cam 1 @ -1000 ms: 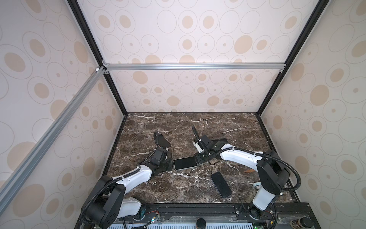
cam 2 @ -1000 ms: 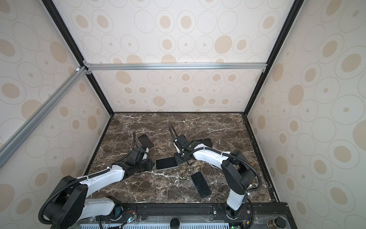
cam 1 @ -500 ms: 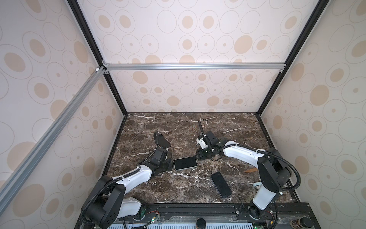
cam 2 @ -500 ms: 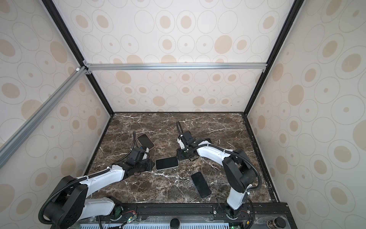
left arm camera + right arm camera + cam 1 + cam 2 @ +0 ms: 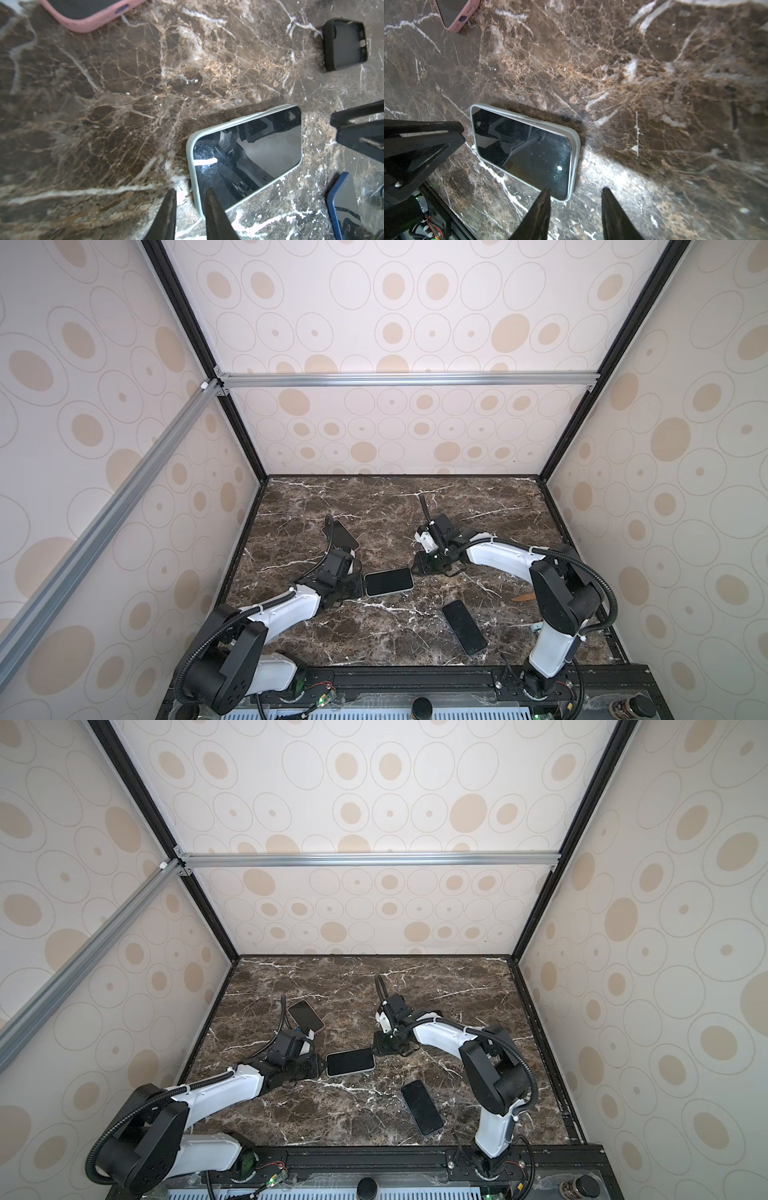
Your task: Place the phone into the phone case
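On the marble table (image 5: pixel 374 506), the phone (image 5: pixel 389 581) lay flat in its pale case (image 5: pixel 190 158), long axis running across between my two arms. The left gripper (image 5: pixel 191 190) stood at one short end, the right gripper (image 5: pixel 576 189) at the other, about equally near; both had jaws parted and empty. Bare marble lay open along both long edges; one edge looked not quite seated, I judged.

Walled in by cream panels (image 5: pixel 415 302) dotted with beige ovals; braced with black posts (image 5: pixel 238 427) and silver bars (image 5: pixel 407 379); floored in brown, white-veined marble (image 5: pixel 374 506).
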Action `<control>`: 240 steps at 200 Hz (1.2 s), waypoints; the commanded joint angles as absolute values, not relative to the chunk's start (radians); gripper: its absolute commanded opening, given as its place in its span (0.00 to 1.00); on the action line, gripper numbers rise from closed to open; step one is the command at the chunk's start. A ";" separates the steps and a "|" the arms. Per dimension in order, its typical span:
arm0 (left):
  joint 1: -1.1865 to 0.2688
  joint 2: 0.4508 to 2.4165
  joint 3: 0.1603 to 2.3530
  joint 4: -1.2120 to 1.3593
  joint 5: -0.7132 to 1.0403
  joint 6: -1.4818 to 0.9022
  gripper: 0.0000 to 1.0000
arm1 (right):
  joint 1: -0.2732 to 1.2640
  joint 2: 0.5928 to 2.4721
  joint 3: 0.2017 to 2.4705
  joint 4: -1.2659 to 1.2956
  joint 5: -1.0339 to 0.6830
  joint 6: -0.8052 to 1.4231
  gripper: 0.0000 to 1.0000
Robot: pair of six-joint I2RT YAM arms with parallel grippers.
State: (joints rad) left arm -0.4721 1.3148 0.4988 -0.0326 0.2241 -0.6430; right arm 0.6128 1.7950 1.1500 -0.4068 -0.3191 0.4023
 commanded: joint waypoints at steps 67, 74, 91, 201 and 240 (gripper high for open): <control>-0.471 1.340 0.494 -0.002 0.237 -0.661 0.26 | 0.587 1.830 1.172 -0.432 -0.360 0.387 0.36; -0.471 1.343 0.493 0.000 0.234 -0.663 0.26 | 0.587 1.837 1.172 -0.425 -0.371 0.388 0.33; -0.471 1.346 0.492 0.007 0.233 -0.664 0.25 | 0.587 1.857 1.180 -0.409 -0.413 0.391 0.27; -0.471 1.407 0.491 0.067 0.250 -0.677 0.25 | 0.586 1.954 1.236 -0.400 -0.438 0.383 0.21; -0.469 1.415 0.479 0.067 0.240 -0.670 0.24 | 0.587 1.987 1.236 -0.424 -0.409 0.373 0.18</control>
State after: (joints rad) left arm -0.4721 1.4036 0.4927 0.0689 0.2501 -0.6693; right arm 0.5888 1.9491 1.2297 -0.3950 -0.4477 0.3916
